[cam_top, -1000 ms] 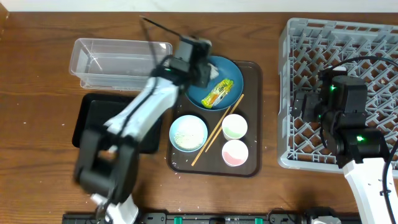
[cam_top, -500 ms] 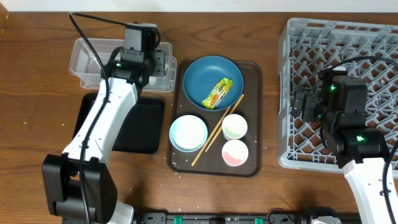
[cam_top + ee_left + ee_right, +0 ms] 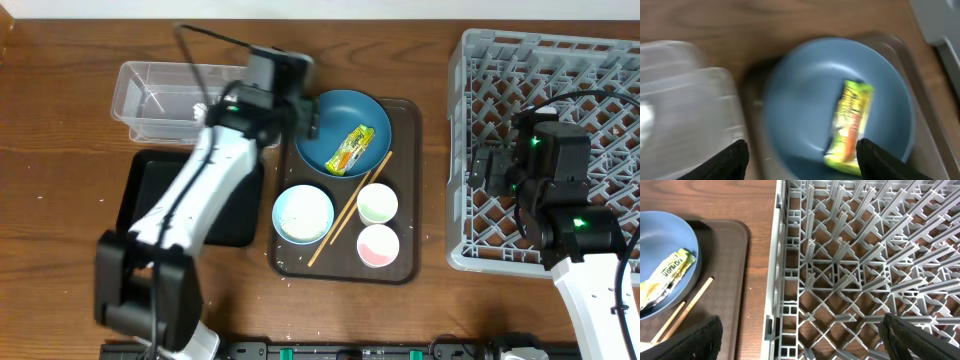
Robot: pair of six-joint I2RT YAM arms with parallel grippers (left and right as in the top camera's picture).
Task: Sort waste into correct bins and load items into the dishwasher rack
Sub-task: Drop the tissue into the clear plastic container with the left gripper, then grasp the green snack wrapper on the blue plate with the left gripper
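**Left arm's back over the plate, wrapper looks like the next pick**

Half a second ago your left gripper (image 3: 303, 118) was parked over the clear plastic rectangular tub (image 3: 150, 68). Now it has swung back right and hangs over the left side of the dark blue round plate (image 3: 325, 105). I'd read that as one drop-off finished and the arm coming back for the green-and-yellow snack wrapper (image 3: 350, 148). The wrapper lies on the plate's right half, not yet gripped. Your right gripper (image 3: 488, 170) hasn't budged in that second and sits over the left part of the large grey plastic lattice rack (image 3: 560, 60).

The left wrist view is smeared with motion, but it shows what the overhead can't. The fingers are spread wide with nothing in them, and the wrapper lies nearer the right finger. There's also a white smudge in the tub at the frame's left edge, too blurred to call it the tissue.

The right wrist view shows those jaws spread wide and empty too, with only pegs below.

Only the overhead gives you the rest:
- The pale blue-white bowl (image 3: 303, 213), the white cup with the green inside (image 3: 377, 203), the white cup with the pink inside (image 3: 378, 245) and the thin wooden chopsticks (image 3: 345, 215) are all on the brown serving tray (image 3: 405, 130).
- None of them is in the rack.
- The shallow black rectangular tray (image 3: 137, 200) is partly under the left arm.
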